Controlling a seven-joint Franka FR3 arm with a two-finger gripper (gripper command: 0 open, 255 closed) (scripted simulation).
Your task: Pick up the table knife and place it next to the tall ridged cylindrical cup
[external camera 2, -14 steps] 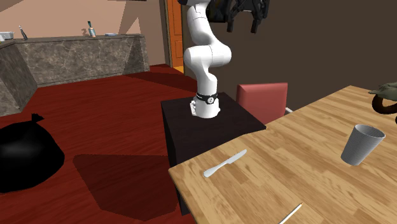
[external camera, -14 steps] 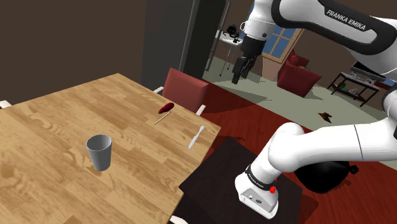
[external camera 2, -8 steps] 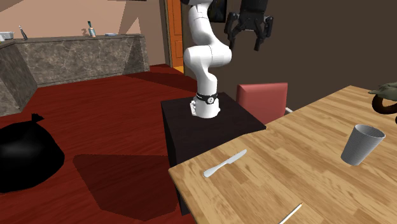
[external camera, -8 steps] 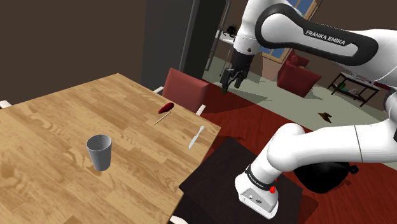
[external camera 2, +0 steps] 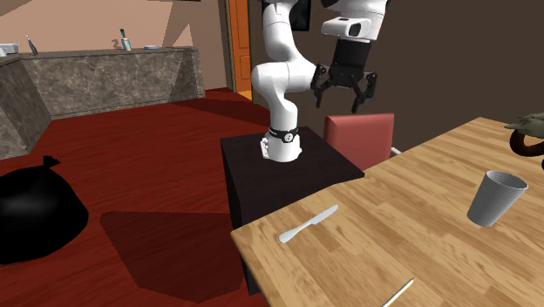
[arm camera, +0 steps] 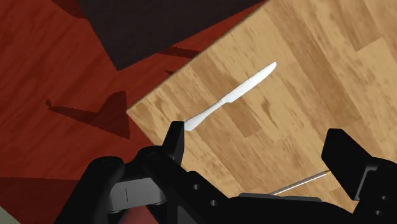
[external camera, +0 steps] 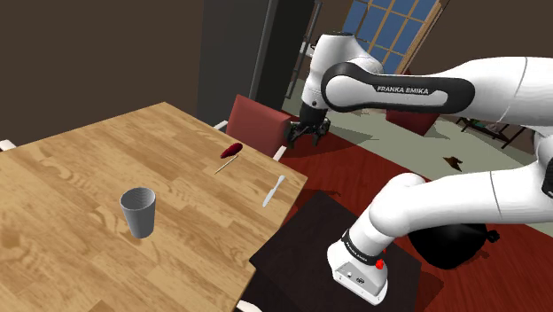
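End effector spread, knife visible, spoon mostly hidden

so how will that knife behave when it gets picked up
The knife looks thin and one-piece, so probably stiff and light. It lies flat on the table, giving the open gripper little height to clasp, so it might slip or pivot. Being flat it shouldn't roll, but a push could slide it off the nearby edge.
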